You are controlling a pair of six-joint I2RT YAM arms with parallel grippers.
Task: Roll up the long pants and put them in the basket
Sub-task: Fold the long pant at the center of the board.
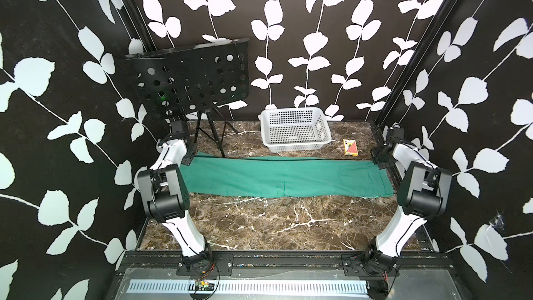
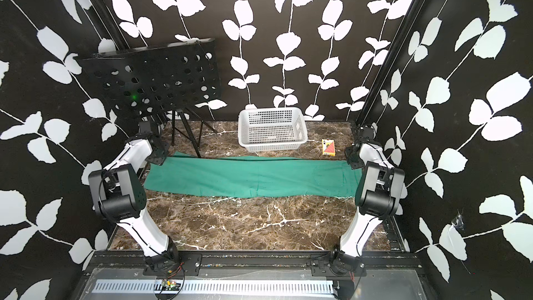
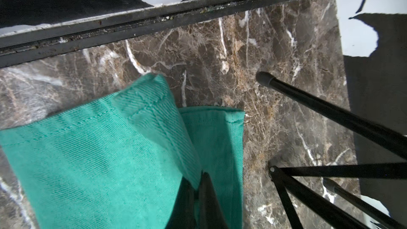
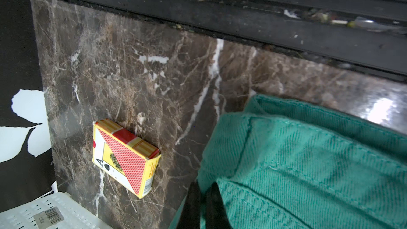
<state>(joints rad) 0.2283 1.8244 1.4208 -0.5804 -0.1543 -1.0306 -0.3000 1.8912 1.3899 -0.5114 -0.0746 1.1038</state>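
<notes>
Slotted strip (image 1: pixel 245 286): ran along the front edge, with both arm bases mounted just behind it.
Bench (image 1: pixel 274 223): brown, veined like marble.
Long pants (image 1: pixel 282 177): lay flat in one long teal band across the middle of the bench, reaching from arm to arm, in both top views.
Left pincer (image 3: pixel 197 179): closed tight on the hemmed leg end, with one hem corner raised off the bench.
Right pincer (image 4: pixel 204 189): closed tight on the thick seamed edge at the opposite end.
White basket (image 1: pixel 297 147): stood just behind the pants, near the back wall.
Card box (image 1: pixel 350 147): red and yellow, lay beside the basket and near the right pincer, apart from the cloth.
Music stand (image 1: pixel 187 79): black and perforated, stood at the back left, with one tripod foot close to the leg hems.
</notes>
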